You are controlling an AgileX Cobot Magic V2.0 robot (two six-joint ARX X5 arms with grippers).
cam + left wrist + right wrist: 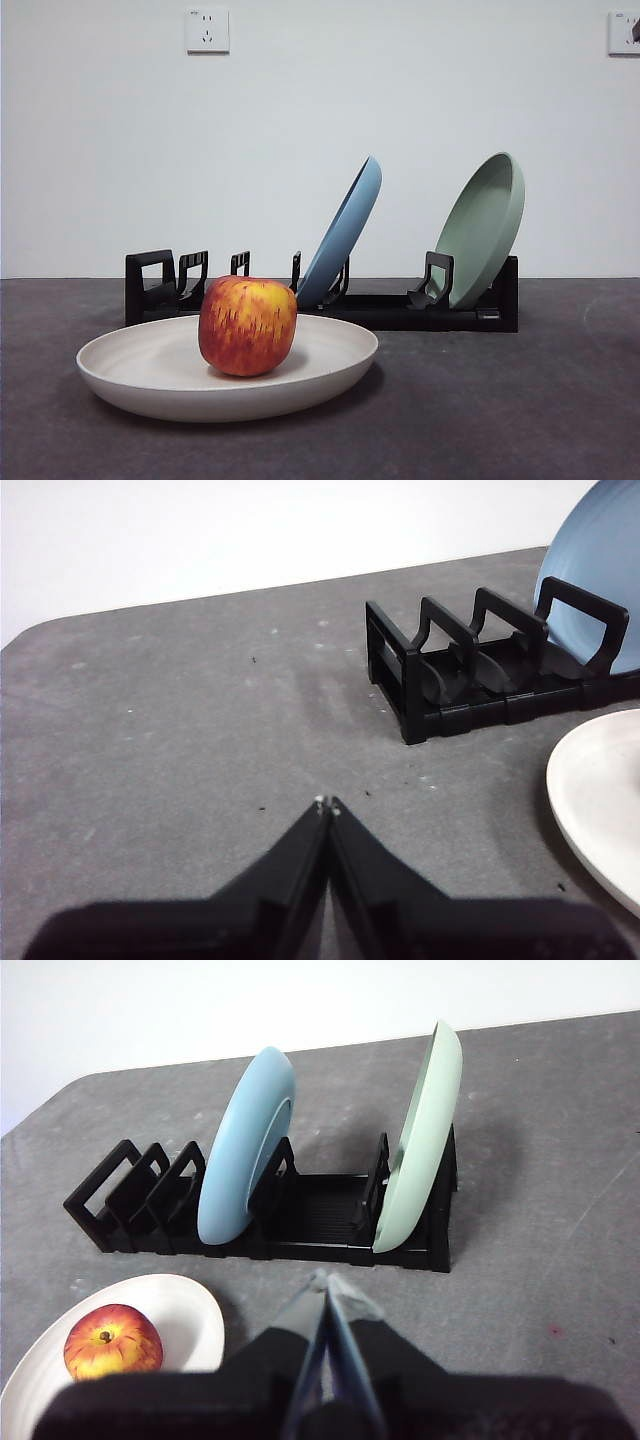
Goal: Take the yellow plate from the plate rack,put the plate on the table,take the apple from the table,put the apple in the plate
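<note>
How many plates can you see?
3. The yellow plate lies flat on the table with the apple on it. The blue plate and the sage-green plate stand leaning in the plate rack.

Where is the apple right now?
In the front view the apple sits inside the yellow plate on the table, in front of the plate rack's empty end.

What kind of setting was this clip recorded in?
Probably a lab or test bench, not a real kitchen: a dark felt-like table against a bare white wall with power sockets, holding only a plate rack and a yellow plate with an apple.
</note>
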